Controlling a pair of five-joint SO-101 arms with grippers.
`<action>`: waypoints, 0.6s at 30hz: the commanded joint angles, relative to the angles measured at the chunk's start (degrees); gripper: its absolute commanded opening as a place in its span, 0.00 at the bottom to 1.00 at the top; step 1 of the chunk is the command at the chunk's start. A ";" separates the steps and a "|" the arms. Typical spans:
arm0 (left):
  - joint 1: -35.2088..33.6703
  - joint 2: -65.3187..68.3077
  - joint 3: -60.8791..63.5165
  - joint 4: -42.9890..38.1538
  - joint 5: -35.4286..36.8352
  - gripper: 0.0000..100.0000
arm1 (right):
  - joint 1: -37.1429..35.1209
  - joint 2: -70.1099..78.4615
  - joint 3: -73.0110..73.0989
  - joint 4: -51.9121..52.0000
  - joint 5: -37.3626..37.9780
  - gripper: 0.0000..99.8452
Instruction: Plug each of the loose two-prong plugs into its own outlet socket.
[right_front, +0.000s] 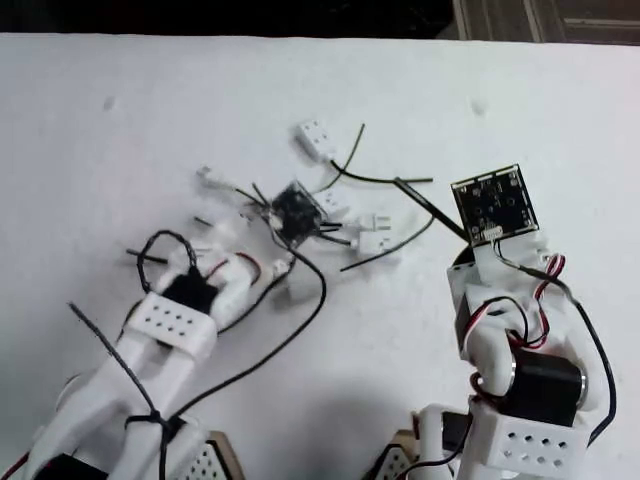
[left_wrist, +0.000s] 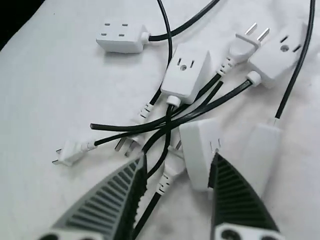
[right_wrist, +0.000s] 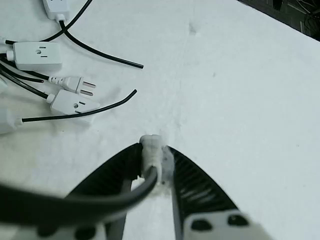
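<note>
Gripping a plug (right_wrist: 151, 146) (black-corded), the right gripper (right_wrist: 155, 162) clamps tight — left gripper (left_wrist: 177, 165) gapes wide.

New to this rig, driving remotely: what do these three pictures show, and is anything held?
Two small robot arms work at a white table. The high picture looks down from a fixed camera; the other two come from a camera on each arm's wrist. On the table lies a tangle of black cords with white outlet sockets and several loose two-prong plugs. The left pincer is open over the tangle, holding nothing. The right pincer is shut on a white cord end; its prongs are hidden.
</note>
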 joint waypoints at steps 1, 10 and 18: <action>0.48 -1.54 2.02 -4.84 -2.64 0.18 | 0.13 -0.31 -2.29 0.31 0.62 0.02; 1.80 22.64 -12.13 -0.18 -2.64 0.17 | 0.13 -0.40 -0.26 -0.04 0.62 0.02; 7.43 24.75 -16.18 11.43 -3.16 0.17 | 0.04 -0.40 -0.26 -0.04 0.62 0.02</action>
